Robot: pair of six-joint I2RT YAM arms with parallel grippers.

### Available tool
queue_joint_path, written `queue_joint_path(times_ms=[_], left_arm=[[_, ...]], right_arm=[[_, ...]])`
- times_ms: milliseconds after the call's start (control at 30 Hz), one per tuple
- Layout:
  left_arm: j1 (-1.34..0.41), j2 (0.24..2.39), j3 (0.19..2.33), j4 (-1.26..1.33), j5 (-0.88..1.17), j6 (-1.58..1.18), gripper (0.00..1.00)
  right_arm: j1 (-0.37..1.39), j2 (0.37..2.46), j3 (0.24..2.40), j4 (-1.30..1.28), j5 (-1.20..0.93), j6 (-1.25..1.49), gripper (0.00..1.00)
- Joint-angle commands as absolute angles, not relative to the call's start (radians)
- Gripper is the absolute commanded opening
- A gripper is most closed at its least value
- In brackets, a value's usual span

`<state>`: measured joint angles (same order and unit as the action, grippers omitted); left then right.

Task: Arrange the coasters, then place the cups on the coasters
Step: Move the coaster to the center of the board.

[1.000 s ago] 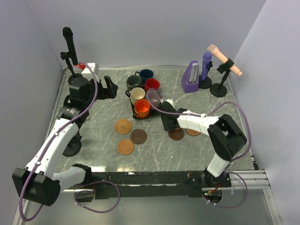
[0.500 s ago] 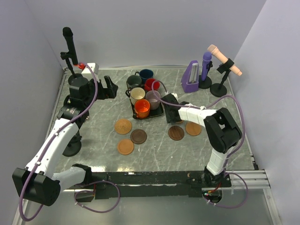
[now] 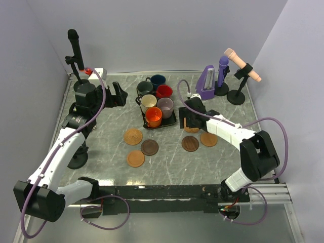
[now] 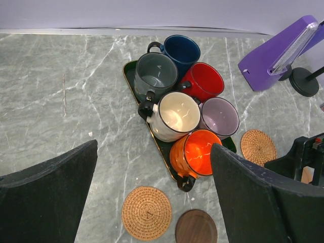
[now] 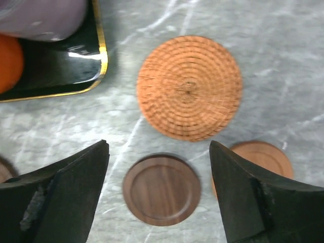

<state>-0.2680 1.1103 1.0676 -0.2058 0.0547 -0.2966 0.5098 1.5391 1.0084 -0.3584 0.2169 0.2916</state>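
Note:
Several cups stand packed on a black tray (image 3: 173, 121): orange (image 3: 153, 117), cream (image 3: 148, 103), mauve-grey (image 3: 165, 106), red (image 3: 163, 91), grey-green (image 3: 145, 88) and navy (image 3: 158, 80). Coasters lie flat on the table. Left of centre are two tan ones (image 3: 133, 135) (image 3: 135, 158) and a dark brown one (image 3: 149, 147). My right gripper (image 5: 158, 147) hangs open and empty just right of the tray, above a woven coaster (image 5: 189, 87), a dark brown coaster (image 5: 161, 189) and a tan coaster (image 5: 258, 159). My left gripper (image 4: 154, 147) is open and empty, high over the table left of the tray.
A purple metronome (image 3: 206, 83), two microphones on stands (image 3: 221, 76) (image 3: 242, 71) and a black microphone stand (image 3: 75, 50) line the back. A white box (image 3: 97, 73) sits at the back left. Walls close in the table's sides.
My right gripper rose a little and opened wide. A woven coaster now lies under it beside the tray. The left arm is unchanged.

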Motion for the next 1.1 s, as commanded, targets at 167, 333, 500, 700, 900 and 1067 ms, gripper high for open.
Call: queue_joint_path(times_ms=[167,333,500,700,900,1067], left_arm=[[-0.273,1.112,1.071,-0.169,0.055,-0.290,0.97],[-0.273,1.114,1.072,-0.169,0.057,-0.290,0.97],[-0.273,1.118,1.074,-0.167,0.071,-0.295,0.97],[-0.272,1.127,1.083,-0.181,0.064,-0.288,0.96],[-0.273,1.123,1.075,-0.172,0.075,-0.296,0.97],[-0.272,1.124,1.078,-0.176,0.068,-0.296,0.97]], right_arm=[[0.463,1.589,0.979,-0.368,0.233,0.351,0.99],[0.449,1.640,0.982,-0.356,0.216,0.365,0.99],[0.446,1.701,1.005,-0.374,0.251,0.390,0.99],[0.430,1.710,0.962,-0.321,0.247,0.411,0.98],[0.414,1.736,0.999,-0.340,0.250,0.420,0.95],[0.403,1.769,1.043,-0.359,0.239,0.413,0.90]])
